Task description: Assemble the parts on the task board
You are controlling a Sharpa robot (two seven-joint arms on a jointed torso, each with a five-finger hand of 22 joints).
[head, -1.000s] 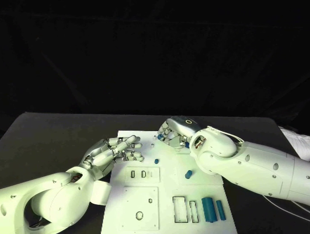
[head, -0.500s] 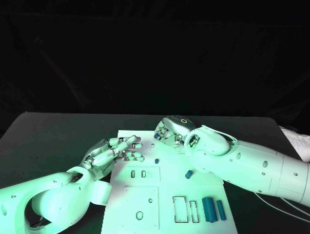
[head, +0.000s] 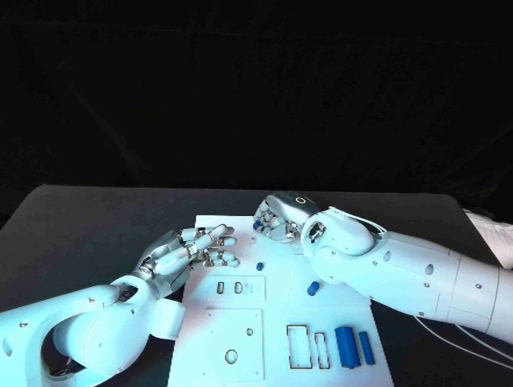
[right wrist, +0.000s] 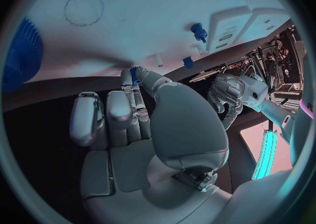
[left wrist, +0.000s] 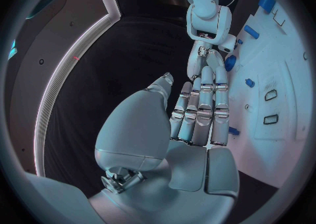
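Note:
The white task board [head: 282, 310] lies in the middle of the black table. My left hand [head: 193, 251] hovers over its far left edge, fingers straight and side by side, thumb apart, holding nothing; the left wrist view shows the fingers [left wrist: 200, 109] stretched toward the board. My right hand [head: 282, 215] is bent down over the board's far edge. In the right wrist view its thumb and a finger pinch a small blue part [right wrist: 134, 72]. A blue peg [head: 259, 265] stands near the left hand, and a short blue piece [head: 312, 288] lies mid-board.
Two long blue bars [head: 353, 347] lie at the board's near right, beside two empty rectangular slots [head: 306, 347]. Two small slots [head: 229, 287] sit near the left hand. A blue toothed wheel [right wrist: 20, 55] lies on the board close to the right hand.
My right hand and forearm have shifted slightly to the left over the board's far edge. The left hand has stayed where it was.

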